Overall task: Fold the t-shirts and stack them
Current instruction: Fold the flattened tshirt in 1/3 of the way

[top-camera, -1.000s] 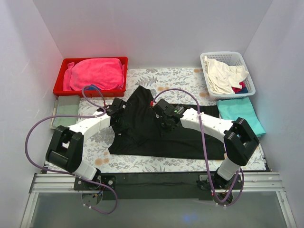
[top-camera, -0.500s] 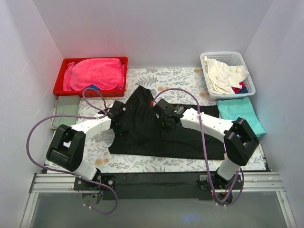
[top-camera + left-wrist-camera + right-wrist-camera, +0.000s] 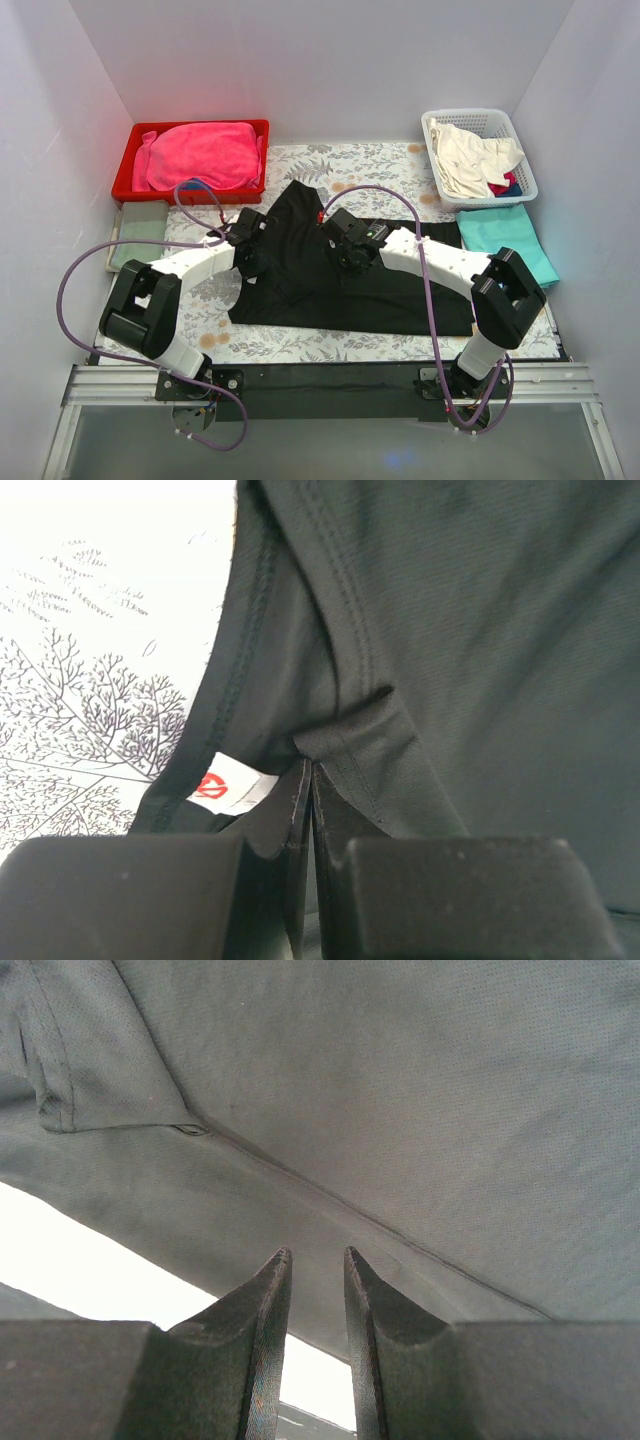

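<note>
The large black t-shirt point(image 3: 340, 285) lies partly folded on the patterned table cover, one flap raised toward the back. My left gripper point(image 3: 250, 252) is at the shirt's left edge and is shut on a fold of its hem point(image 3: 345, 742), next to a white label point(image 3: 232, 785). My right gripper point(image 3: 346, 256) is over the middle of the shirt. Its fingers point(image 3: 268, 1295) stand a narrow gap apart with nothing between them, and black cloth point(image 3: 400, 1110) lies flat below the tips. The teal t-shirt point(image 3: 508, 242) lies folded at the right.
A red bin point(image 3: 130, 170) with pink cloth stands at the back left. A white basket point(image 3: 525, 170) of light clothes stands at the back right. A grey-green folded cloth point(image 3: 140, 235) lies at the left edge. White walls close in three sides.
Both grippers stay almost in place on the black shirt. The left gripper has shifted slightly. The shirt's shape looks the same.
</note>
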Controlling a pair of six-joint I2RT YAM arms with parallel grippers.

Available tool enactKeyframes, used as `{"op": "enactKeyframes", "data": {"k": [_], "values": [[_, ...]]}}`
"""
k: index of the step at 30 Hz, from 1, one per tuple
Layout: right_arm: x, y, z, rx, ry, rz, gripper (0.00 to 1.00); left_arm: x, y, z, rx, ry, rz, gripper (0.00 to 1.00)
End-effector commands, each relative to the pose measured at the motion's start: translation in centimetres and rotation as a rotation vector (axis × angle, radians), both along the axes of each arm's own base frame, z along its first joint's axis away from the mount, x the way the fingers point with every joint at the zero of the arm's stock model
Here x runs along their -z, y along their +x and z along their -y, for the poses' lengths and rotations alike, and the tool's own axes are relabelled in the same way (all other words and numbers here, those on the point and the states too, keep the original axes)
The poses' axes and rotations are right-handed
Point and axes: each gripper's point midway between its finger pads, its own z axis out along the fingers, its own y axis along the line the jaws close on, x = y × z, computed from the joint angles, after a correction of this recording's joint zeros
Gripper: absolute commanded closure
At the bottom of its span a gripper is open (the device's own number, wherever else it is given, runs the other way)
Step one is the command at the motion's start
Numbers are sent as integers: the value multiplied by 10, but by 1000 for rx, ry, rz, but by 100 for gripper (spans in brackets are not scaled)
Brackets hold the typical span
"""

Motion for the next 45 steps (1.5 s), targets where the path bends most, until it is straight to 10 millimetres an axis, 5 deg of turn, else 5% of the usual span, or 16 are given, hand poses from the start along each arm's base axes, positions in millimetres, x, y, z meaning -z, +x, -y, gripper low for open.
{"op": "enactKeyframes", "data": {"k": [1,9,16,23,30,45], "values": [[-6,4,-1,12,0,23,67,-16,19,0,-3,12,63,100],[-7,5,3,24,-9,35,67,-48,41,7,-2,-11,151,100],[-10,8,8,49,-19,59,68,-45,66,25,41,-42,173,100],[-10,-1,-10,-64,11,21,65,-42,86,23,47,8,163,100],[-7,-4,-21,-100,-12,37,64,-38,57,19,55,-16,83,78],[-4,-5,-15,-82,-31,40,64,-21,33,-3,-9,46,32,78]]}}
